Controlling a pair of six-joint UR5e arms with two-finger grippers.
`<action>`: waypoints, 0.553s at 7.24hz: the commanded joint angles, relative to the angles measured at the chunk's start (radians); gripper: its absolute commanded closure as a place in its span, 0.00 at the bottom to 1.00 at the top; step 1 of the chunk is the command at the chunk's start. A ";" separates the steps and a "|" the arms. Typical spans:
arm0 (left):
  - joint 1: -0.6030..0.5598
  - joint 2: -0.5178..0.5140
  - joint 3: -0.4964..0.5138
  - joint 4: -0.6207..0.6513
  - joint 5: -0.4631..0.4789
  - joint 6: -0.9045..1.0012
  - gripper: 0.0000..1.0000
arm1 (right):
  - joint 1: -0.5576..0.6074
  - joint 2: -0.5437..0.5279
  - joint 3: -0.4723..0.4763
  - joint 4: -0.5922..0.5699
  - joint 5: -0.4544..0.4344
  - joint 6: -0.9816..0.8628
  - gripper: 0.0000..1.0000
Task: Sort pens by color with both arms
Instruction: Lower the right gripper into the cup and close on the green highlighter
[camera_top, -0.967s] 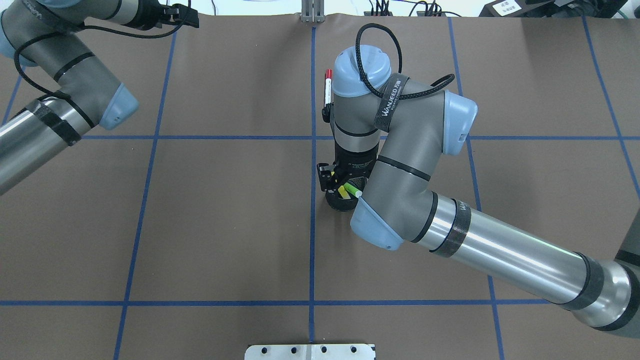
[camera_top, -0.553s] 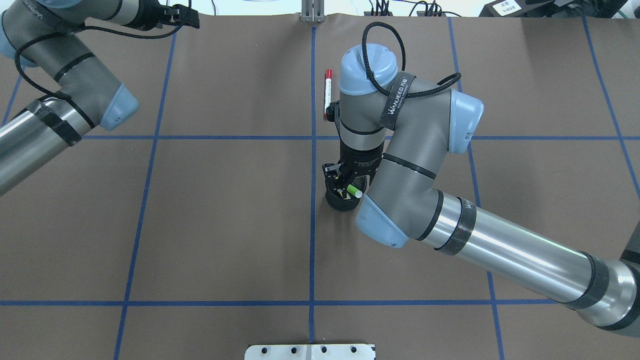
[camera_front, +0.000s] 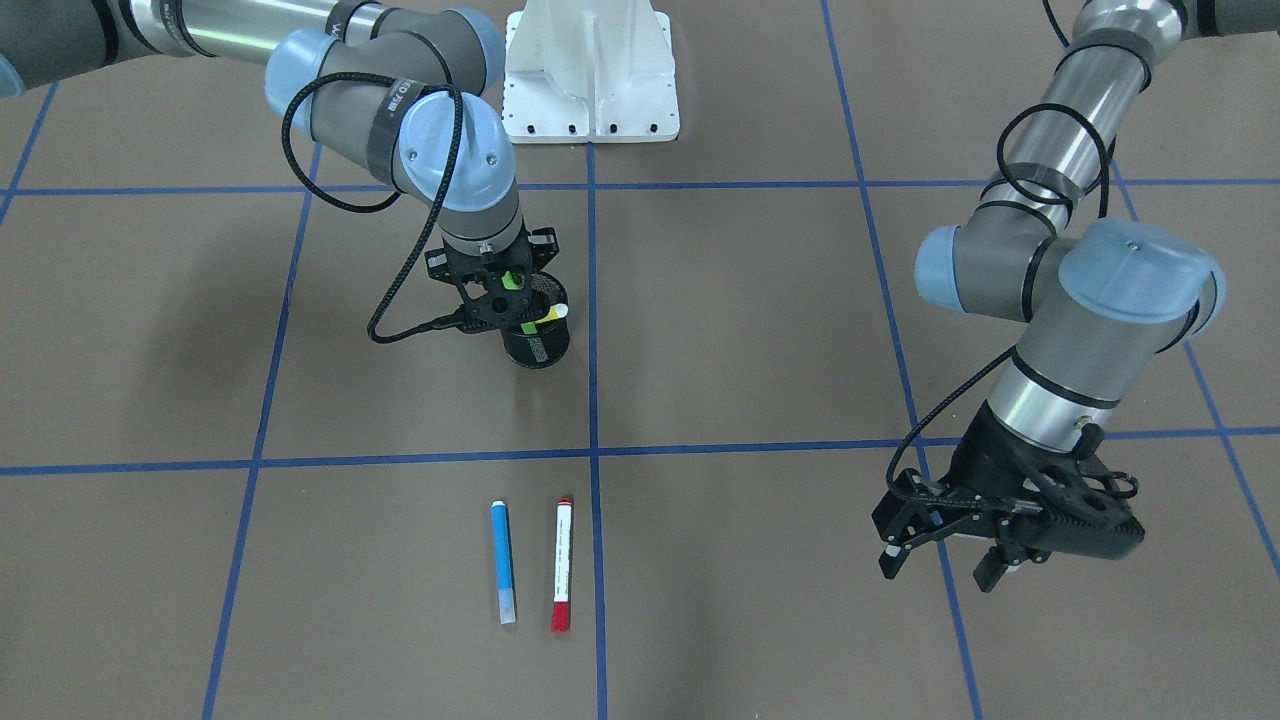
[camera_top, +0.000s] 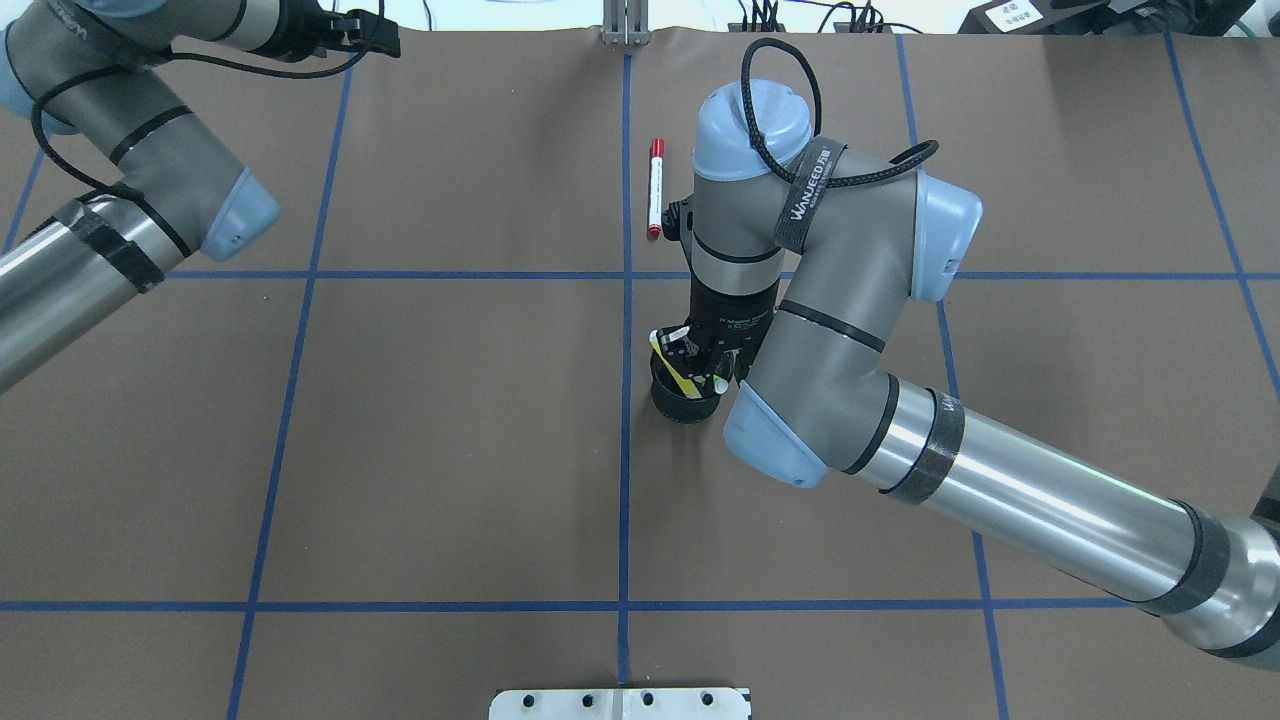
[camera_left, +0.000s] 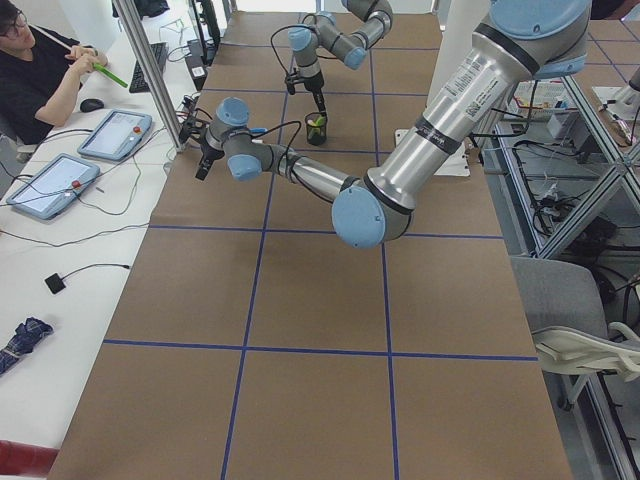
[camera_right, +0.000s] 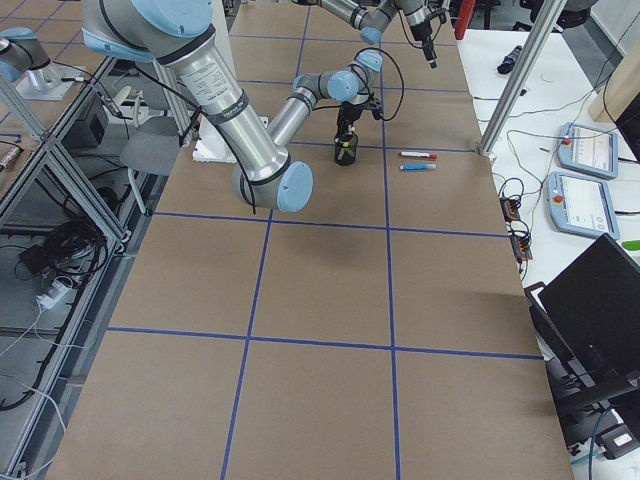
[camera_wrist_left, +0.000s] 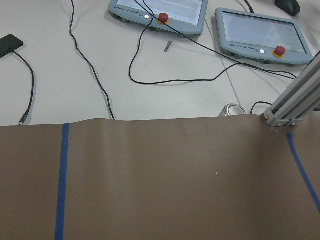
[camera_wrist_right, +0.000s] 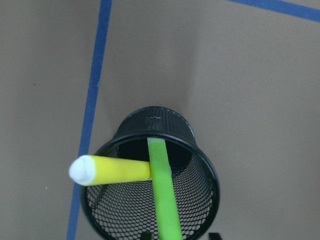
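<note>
two fingers of the right gripper (camera_front: 510, 295) are closing around the lime green pen (camera_wrist_right: 165, 200). it stands steeply in the black mesh cup (camera_front: 540, 348), its lower end down inside the cup. the yellow pen (camera_wrist_right: 117, 170) leans in the same cup, its pale cap poking out over the rim, and in the right wrist view it crosses just behind the green one. the cup stands upright on the brown table (camera_top: 450, 450), just beside a blue tape line (camera_top: 626, 480). the right arm (camera_top: 1000, 490) reaches in from the robot's right and bends down over the cup.

farther from the robot, the blue pen (camera_front: 503, 560) and the red-capped pen (camera_front: 563, 570) lie flat, side by side and apart. both caps point away from the robot, and the blue one lies on the robot's right of the red.

well apart from all of this, the left gripper (camera_front: 940, 565) hangs over bare table near the far edge. its fingers are spread and hold nothing. the left arm (camera_top: 130, 180) is folded back behind it.

a person (camera_left: 40, 70) sits at the white desk beyond the table.
</note>
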 joint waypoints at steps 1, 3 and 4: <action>0.001 0.000 0.000 0.001 0.000 0.000 0.00 | -0.003 0.001 0.002 0.000 0.001 0.000 0.57; -0.001 0.000 0.001 0.001 0.000 0.000 0.00 | -0.010 0.001 0.000 0.003 -0.002 0.001 0.60; -0.001 0.000 0.000 0.001 0.000 0.000 0.00 | -0.010 0.007 0.003 0.003 -0.001 0.006 0.64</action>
